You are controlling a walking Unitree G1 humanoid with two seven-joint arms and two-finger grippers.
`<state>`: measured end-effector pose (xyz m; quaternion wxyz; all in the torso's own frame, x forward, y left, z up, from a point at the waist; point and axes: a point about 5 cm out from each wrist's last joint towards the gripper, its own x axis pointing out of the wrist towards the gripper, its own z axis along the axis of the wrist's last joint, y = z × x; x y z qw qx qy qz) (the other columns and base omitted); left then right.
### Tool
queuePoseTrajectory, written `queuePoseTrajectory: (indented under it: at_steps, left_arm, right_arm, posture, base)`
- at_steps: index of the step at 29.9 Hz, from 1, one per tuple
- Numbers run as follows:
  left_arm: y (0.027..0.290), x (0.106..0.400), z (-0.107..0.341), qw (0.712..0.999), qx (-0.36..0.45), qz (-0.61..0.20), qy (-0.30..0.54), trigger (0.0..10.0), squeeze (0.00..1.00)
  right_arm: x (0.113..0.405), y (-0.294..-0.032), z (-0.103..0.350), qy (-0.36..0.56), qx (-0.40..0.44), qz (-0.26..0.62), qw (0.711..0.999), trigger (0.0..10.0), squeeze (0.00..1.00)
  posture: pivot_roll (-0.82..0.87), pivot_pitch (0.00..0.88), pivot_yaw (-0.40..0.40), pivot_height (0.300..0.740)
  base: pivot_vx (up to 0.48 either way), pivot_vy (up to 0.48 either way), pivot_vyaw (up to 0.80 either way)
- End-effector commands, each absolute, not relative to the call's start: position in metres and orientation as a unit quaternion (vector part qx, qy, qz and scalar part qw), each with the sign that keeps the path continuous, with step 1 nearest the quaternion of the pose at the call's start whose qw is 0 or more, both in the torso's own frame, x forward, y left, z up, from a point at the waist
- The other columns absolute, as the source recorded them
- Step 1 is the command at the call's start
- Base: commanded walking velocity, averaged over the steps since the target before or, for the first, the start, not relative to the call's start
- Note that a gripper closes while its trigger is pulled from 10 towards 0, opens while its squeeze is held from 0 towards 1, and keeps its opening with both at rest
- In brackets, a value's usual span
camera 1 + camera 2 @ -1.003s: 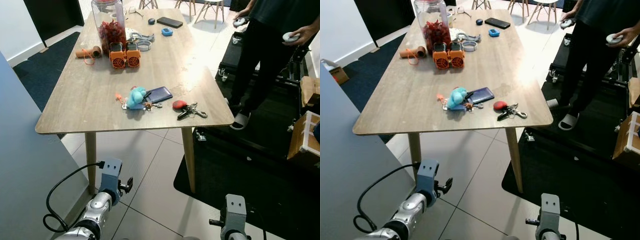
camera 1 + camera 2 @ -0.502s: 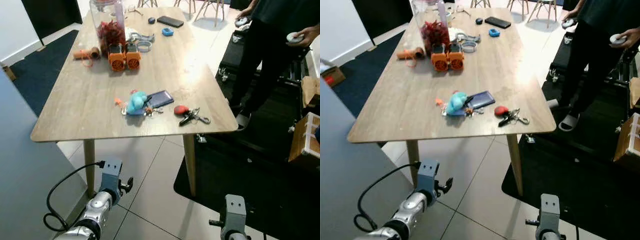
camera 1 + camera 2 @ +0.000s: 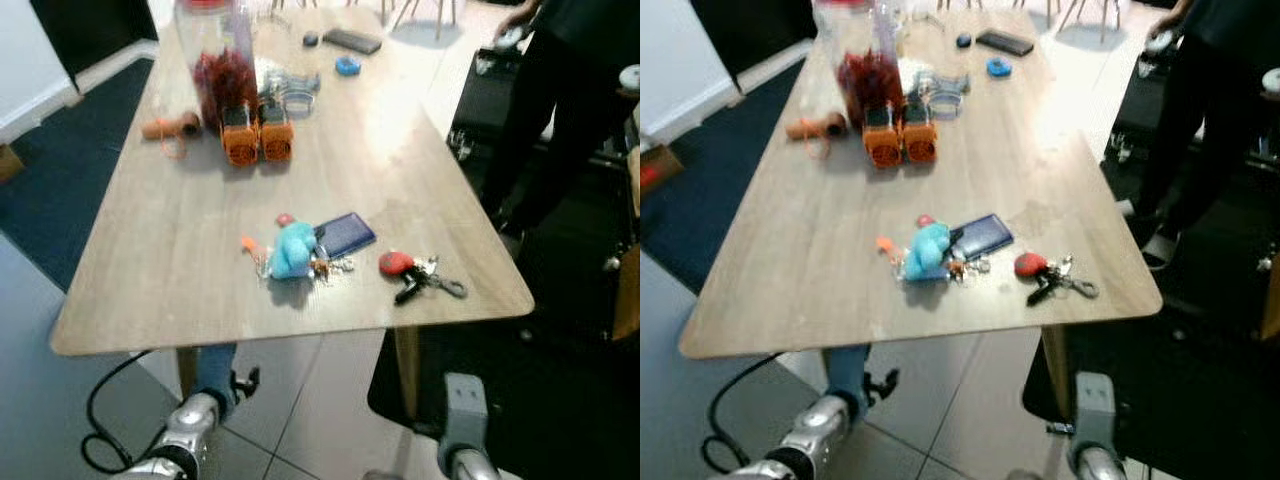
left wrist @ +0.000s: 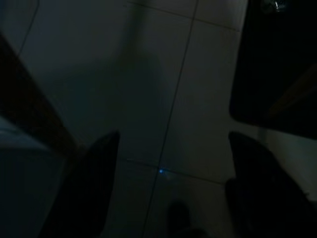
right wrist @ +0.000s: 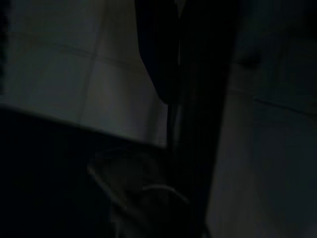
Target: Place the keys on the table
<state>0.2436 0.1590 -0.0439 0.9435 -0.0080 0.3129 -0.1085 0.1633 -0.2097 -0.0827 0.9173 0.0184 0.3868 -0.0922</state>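
Hanging low: both arms are held below the table edge, over the tiled floor.
Left gripper (image 4: 168, 198): seen in the dark left wrist view, its two black fingers (image 4: 91, 188) are spread wide apart; nothing is held between them and nothing is touched, with shaded floor tiles (image 4: 148, 84) beyond.
Left arm (image 3: 185, 440): the silver forearm and a looping black cable are seen under the near left end of the table.
Right gripper: the right wrist view is too dark and cluttered for the finger spread to be judged; whether anything is held cannot be told.
Right arm (image 3: 462, 440): its grey wrist housing is seen below the near right corner of the table.
Keys (image 3: 420, 277): a bunch with a red fob is lying on the table top near the right front corner, apart from both grippers.
Table (image 3: 150, 290): a long wooden top on angled legs.
Blue plush keyring (image 3: 293, 250): laid near the middle front, touching a dark blue wallet (image 3: 345, 234).
Orange gadgets (image 3: 257, 139): two are set side by side further back, just before a clear jar (image 3: 214, 55) of red contents.
Far end: a black phone (image 3: 352, 40) is made out.
Person (image 3: 575, 90): standing beside the right side of the table on a dark mat.
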Motion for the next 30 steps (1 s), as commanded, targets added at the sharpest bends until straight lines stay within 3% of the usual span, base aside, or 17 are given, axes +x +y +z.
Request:
queuePoseTrajectory:
  at_steps: [1, 30]
  left_arm:
    - [0.1609, 0.2482, -0.0391, 0.951, -0.01, -0.101, 0.293, 10.0, 0.0]
    - [0.1679, 0.2446, -0.0412, 0.95, -0.012, -0.091, 0.297, 10.0, 0.0]
  right_arm:
    - [0.1639, -0.2061, -0.0833, 0.388, 0.023, -0.091, 0.917, 10.0, 0.0]
    - [0.1597, -0.2039, -0.0859, 0.398, 0.021, -0.089, 0.913, 10.0, 0.0]
  posture:
    - [-0.01, 0.046, 0.017, 0.74]
    - [0.0, 0.051, 0.019, 0.74]
  base:
    - [0.0, 0.0, 0.0]
    - [0.0, 0.0, 0.0]
